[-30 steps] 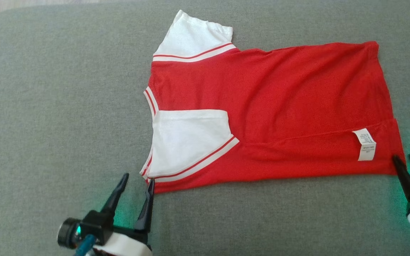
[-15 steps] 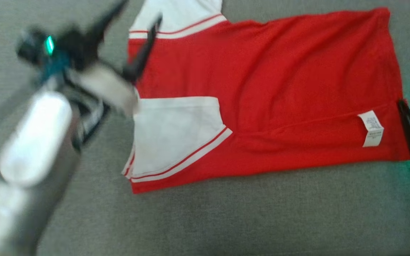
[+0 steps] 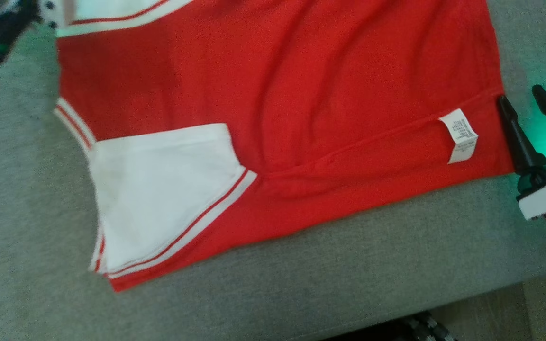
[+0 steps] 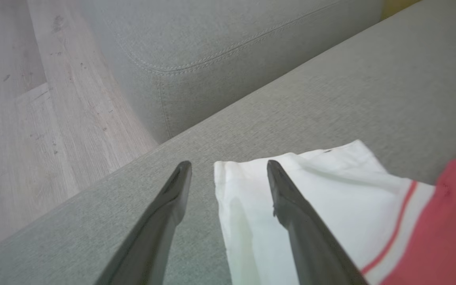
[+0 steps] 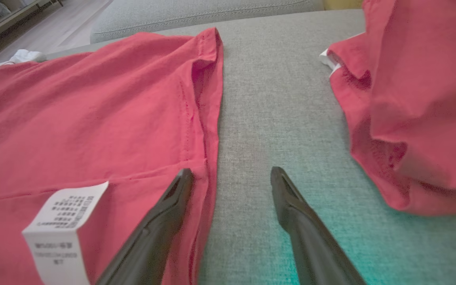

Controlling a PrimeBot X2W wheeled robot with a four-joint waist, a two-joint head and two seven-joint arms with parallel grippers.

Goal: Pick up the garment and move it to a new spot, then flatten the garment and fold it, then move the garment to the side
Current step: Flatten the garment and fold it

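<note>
Over the grey sofa seat [image 3: 301,298], from the head view, we've got the red garment [image 3: 301,85] spread flat and close to the front edge. Its near white sleeve [image 3: 159,189] is turned in onto the body, and a long crease runs from there to the hem. We'd say the near side is already folded lengthwise, which is why the white care label [image 3: 460,136] sits face up near the hem. The print on it is too fine to read here. Our right gripper [image 3: 519,93] waits just off that hem corner with its jaws spread wide and nothing in them.

On to the left wrist view! The left gripper [image 4: 228,164] hangs low over the far white sleeve [image 4: 331,198]. Its jaws are wide and empty, one finger above the cloth and the other above bare upholstery, straddling the sleeve's edge. That looks to us like a line-up for a pinch. Beyond the sofa's edge we see wood floor [image 4: 34,118].

Now the right wrist view. One finger lies over the stitched hem and the other over bare cushion, again astride an edge. The label shows rows of small dark print, but we can't make out a word. A second red garment [image 5: 418,99] sits bunched up, well apart from ours.
</note>
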